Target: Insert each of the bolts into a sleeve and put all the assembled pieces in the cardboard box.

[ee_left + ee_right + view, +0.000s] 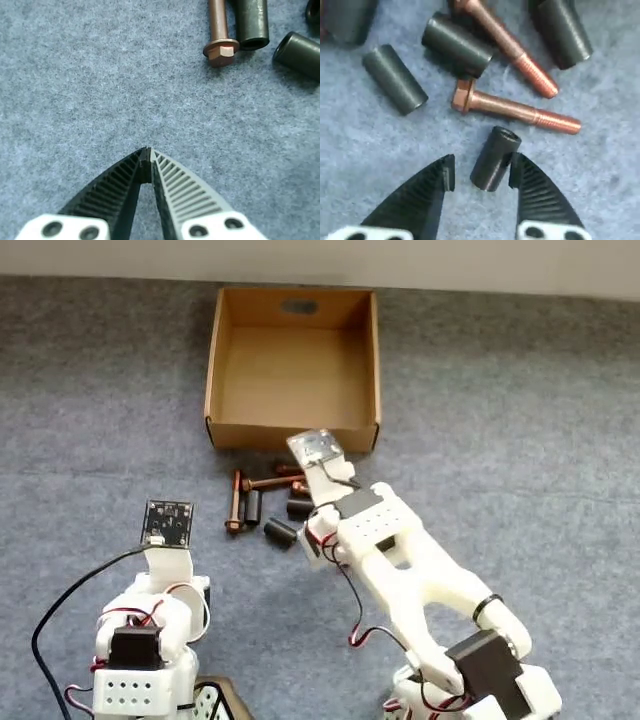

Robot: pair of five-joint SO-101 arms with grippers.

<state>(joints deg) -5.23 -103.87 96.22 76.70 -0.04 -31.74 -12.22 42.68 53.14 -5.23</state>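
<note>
Right end effector (482, 172) part open, jaws either side of a black sleeve (493, 157) lying on the tabletop (520, 420) just in front of the cardboard box (292, 430). One jaw possibly touching it, hard to tell. Copper bolts (512, 107) and more sleeves lie loose there too. Left end effector (148, 152) closed tip-to-tip, empty, farther from the box than that pile.

The bench (560, 420) wears a grey, fuzzy, matt cloth; the cardboard box (250, 434) on it is brown card, dull and smooth. Before the box, the bolts (515, 107) are coppery metal with a soft sheen, the sleeves (395, 80) dark, smooth, matt. The left gripper (148, 151) and right gripper (481, 167) have ribbed matt plastic jaws.
</note>
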